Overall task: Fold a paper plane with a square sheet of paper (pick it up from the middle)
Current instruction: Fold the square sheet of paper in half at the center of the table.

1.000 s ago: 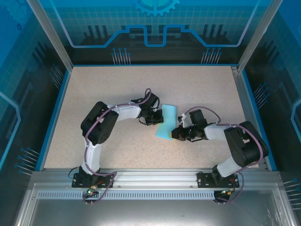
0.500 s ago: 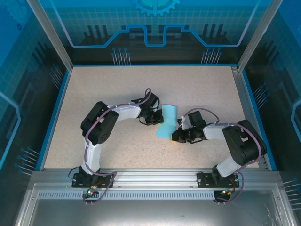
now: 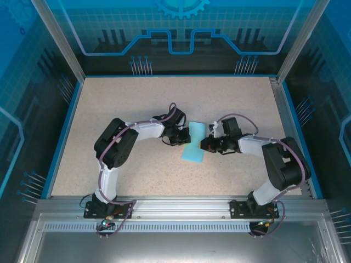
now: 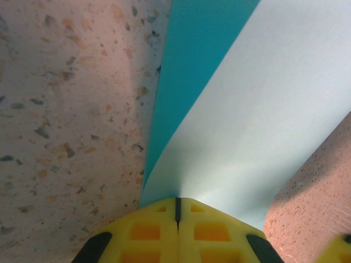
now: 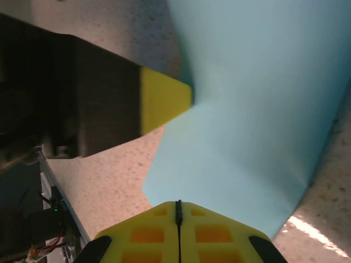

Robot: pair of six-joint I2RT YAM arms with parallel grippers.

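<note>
The square sheet of paper (image 3: 195, 145), light blue, lies mid-table, pinched narrow at its waist between the two grippers. My left gripper (image 3: 185, 138) is at its left edge. In the left wrist view the left gripper (image 4: 176, 201) is shut, and the paper (image 4: 258, 120) rises from its seam with a darker folded layer beside it. My right gripper (image 3: 203, 144) is at the sheet's right edge. In the right wrist view the right gripper (image 5: 178, 205) is shut, tips against the paper's (image 5: 252, 120) near edge. The left arm's yellow finger (image 5: 162, 101) touches the sheet's far side.
The speckled table (image 3: 137, 104) is bounded by a blue rim (image 3: 64, 131) and aluminium frame posts (image 3: 57, 38). Both arm bases (image 3: 107, 205) sit on the rail at the near edge. Bare table lies behind and to the left of the arms.
My right gripper has slid from the sheet's lower end up along its right edge to the waist. The paper's lower flap has settled flatter. The left gripper has not moved.
</note>
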